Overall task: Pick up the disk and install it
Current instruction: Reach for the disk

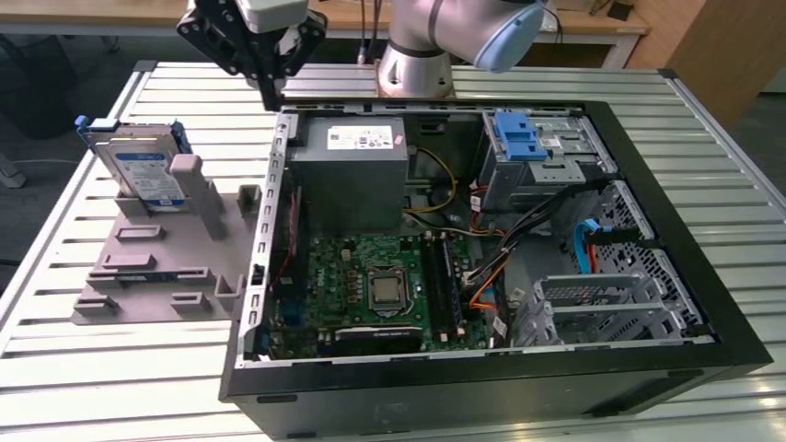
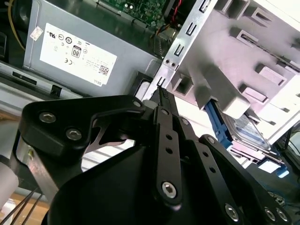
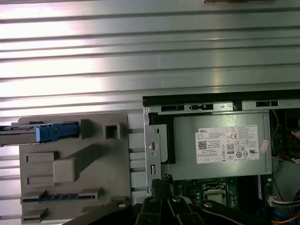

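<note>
At the upper left of the exterior view, the gripper (image 1: pixel 272 96) hangs with fingers together, holding nothing, above a corner of the open computer case (image 1: pixel 491 379), while the disk (image 1: pixel 145 175) stands upright in the grey fixture (image 1: pixel 147 267) at mid-left.

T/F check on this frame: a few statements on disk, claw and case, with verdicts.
1. The disk stands on edge in the grey holder beside the case. True.
2. The claw grips the disk. False: the claw is shut on nothing, near the case's rim and apart from the disk.
3. The case is open, with its circuit board exposed. True.
4. The power supply lies outside the case. False: it sits inside the case, next to the circuit board.
</note>
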`<state>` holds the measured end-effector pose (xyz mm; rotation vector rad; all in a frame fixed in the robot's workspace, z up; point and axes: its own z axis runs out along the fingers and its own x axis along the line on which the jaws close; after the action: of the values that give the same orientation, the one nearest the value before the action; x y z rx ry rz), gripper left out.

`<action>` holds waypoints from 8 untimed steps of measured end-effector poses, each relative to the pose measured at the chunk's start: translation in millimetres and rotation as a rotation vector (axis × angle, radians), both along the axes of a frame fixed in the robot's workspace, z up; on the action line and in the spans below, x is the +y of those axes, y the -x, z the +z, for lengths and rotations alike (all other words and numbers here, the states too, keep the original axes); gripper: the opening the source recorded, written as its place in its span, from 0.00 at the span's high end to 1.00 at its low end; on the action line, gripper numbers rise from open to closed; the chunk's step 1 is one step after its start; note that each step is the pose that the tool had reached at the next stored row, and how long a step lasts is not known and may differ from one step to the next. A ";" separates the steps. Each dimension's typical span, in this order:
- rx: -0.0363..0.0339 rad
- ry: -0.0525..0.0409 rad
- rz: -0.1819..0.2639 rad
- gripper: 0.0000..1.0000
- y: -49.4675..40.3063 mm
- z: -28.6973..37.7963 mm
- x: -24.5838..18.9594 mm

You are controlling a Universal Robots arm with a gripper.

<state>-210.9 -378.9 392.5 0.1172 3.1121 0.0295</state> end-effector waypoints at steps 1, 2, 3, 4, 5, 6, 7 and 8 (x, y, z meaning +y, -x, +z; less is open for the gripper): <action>0.0001 0.0093 0.000 0.89 0.5 -0.1 1.4; 0.0001 0.0130 0.000 0.89 1.1 -0.1 2.6; 0.0001 0.0133 0.000 0.89 2.2 -0.2 3.8; 0.0001 0.0135 0.000 0.89 4.1 -0.2 5.0; 0.0002 0.0136 0.000 0.89 7.1 -0.1 6.3; 0.0001 0.0135 0.000 0.89 11.1 -0.2 7.8; 0.0001 0.0135 0.000 0.89 15.4 -0.2 9.2; 0.0001 0.0135 0.000 0.89 19.8 -0.3 10.6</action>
<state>-230.8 -368.3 392.3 0.1173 3.1118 0.0085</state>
